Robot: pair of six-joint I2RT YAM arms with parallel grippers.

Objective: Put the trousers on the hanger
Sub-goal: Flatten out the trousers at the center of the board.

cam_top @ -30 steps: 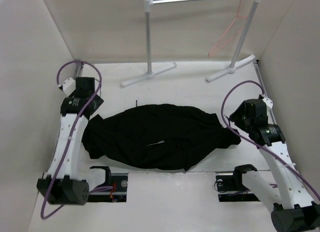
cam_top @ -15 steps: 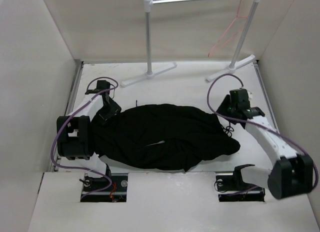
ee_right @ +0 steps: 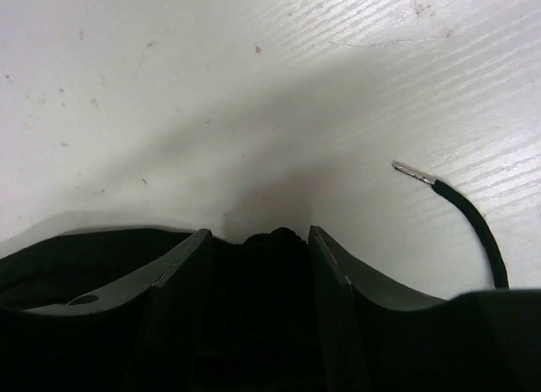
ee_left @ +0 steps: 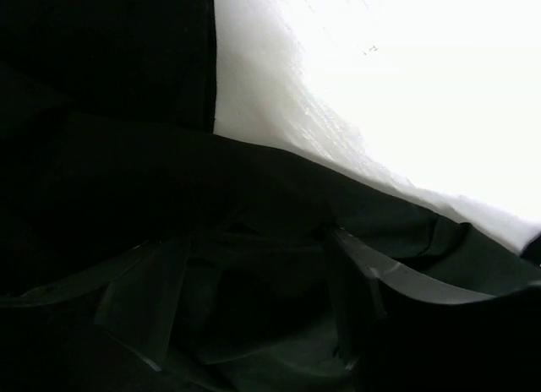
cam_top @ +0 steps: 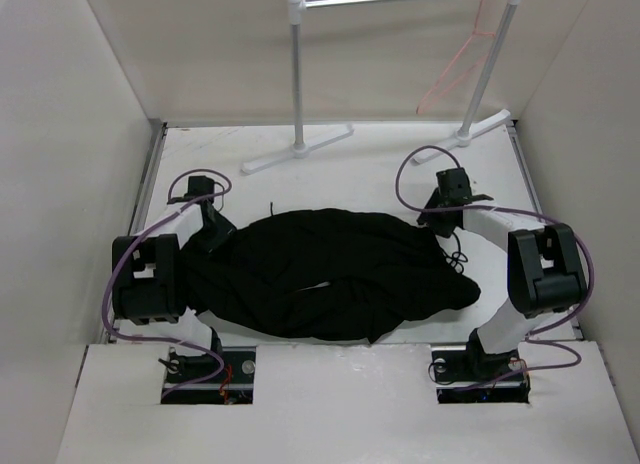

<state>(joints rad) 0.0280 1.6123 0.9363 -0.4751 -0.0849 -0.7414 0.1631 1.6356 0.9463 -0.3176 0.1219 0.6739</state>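
The black trousers (cam_top: 330, 274) lie crumpled in a wide heap across the middle of the table. The pink-red wire hanger (cam_top: 455, 74) hangs from the right end of the rack's rail at the back. My left gripper (cam_top: 214, 234) is at the heap's upper left edge; in the left wrist view it (ee_left: 254, 257) is open, with black cloth (ee_left: 101, 88) lying between and under its fingers. My right gripper (cam_top: 441, 220) is at the heap's upper right edge; in the right wrist view it (ee_right: 258, 236) is half open, closing on a bunch of the cloth (ee_right: 266, 265).
The white and silver clothes rack (cam_top: 297, 74) stands at the back on two flat feet (cam_top: 297, 149). A thin black cord with a metal tip (ee_right: 469, 215) lies on the table to the right of my right fingers. Side walls close in both sides.
Both arms have swung from folded-back poses down onto the trousers' ends. In the last half second the left gripper settled into the cloth edge, while the right one is still moving at the cloth's edge. The trousers' right end has shifted slightly.
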